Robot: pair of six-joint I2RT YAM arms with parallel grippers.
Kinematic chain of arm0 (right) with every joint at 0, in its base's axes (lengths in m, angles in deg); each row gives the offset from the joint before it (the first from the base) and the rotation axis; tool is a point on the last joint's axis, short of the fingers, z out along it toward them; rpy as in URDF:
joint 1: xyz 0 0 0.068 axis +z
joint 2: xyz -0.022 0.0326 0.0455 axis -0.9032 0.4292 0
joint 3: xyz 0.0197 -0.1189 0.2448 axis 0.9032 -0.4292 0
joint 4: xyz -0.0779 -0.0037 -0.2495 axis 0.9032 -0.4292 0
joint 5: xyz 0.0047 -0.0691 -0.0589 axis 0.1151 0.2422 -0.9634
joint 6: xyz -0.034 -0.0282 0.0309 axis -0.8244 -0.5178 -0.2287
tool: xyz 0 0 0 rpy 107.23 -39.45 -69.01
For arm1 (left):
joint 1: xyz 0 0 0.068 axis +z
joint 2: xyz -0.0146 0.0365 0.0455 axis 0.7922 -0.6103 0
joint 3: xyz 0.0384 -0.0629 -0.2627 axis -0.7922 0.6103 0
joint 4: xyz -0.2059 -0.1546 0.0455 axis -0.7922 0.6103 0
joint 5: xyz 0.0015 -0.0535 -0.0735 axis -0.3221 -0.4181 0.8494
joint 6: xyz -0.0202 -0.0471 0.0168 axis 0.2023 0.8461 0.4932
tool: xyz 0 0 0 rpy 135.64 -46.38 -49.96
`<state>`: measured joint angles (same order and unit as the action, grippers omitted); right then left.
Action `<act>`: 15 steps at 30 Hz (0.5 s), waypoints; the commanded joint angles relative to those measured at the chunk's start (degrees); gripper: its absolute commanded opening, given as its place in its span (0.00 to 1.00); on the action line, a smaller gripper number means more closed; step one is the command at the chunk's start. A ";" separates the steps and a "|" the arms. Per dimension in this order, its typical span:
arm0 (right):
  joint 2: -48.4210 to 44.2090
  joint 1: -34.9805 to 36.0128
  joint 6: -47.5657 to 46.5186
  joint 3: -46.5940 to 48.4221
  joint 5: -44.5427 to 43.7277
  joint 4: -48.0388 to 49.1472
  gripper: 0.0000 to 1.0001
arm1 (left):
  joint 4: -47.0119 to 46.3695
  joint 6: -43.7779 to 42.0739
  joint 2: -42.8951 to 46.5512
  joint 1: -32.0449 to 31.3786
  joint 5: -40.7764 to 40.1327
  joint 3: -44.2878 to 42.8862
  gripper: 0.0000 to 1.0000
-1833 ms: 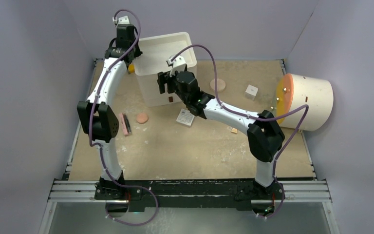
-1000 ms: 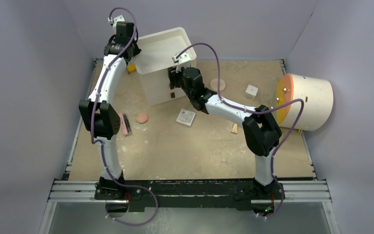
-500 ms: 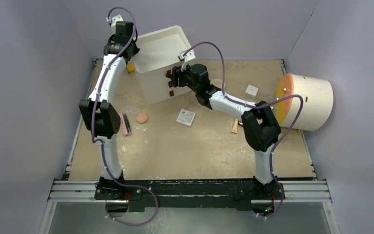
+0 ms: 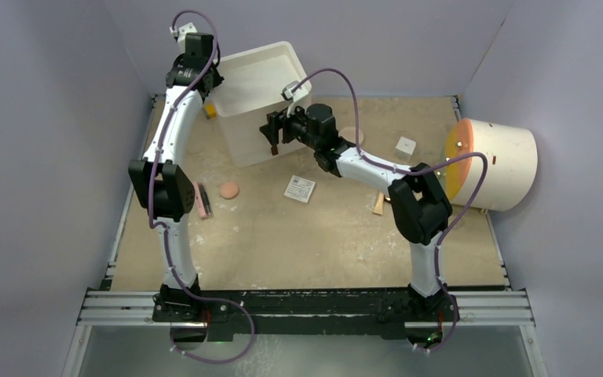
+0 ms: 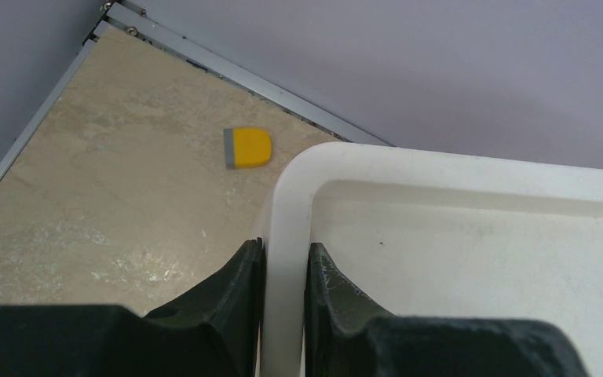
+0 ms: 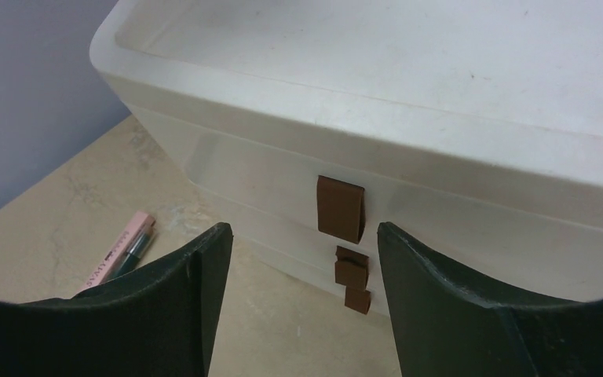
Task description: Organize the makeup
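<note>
More tilted now, our white bin (image 4: pixel 255 78) is pinched by the left end effector (image 5: pixel 283 259); the right end effector (image 6: pixel 302 236) gapes wide.

A slim pink-and-black stick (image 4: pixel 201 199) lies flat at the left, with a round peach disc (image 4: pixel 229 190) near it. A white square patterned box (image 4: pixel 300 188) lies near the centre, a tan tube (image 4: pixel 378 206) to its right, and a second peach disc (image 4: pixel 353 134) farther back, partly hidden.

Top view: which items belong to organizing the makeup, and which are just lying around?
Job: pink-and-black stick, peach disc, patterned box, tan tube, white drawer organizer.
Lying about: yellow block, cream cylinder with orange face.
</note>
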<state>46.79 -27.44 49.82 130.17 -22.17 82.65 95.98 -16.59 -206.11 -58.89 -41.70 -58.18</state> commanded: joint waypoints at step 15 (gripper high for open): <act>2.82 0.48 -2.53 4.29 -6.97 4.62 0.57 | 0.90 4.23 -1.54 1.14 1.59 -0.59 0.00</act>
<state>49.11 -27.07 49.32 131.15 -25.32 83.55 95.94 -16.59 -206.11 -58.89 -41.70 -58.18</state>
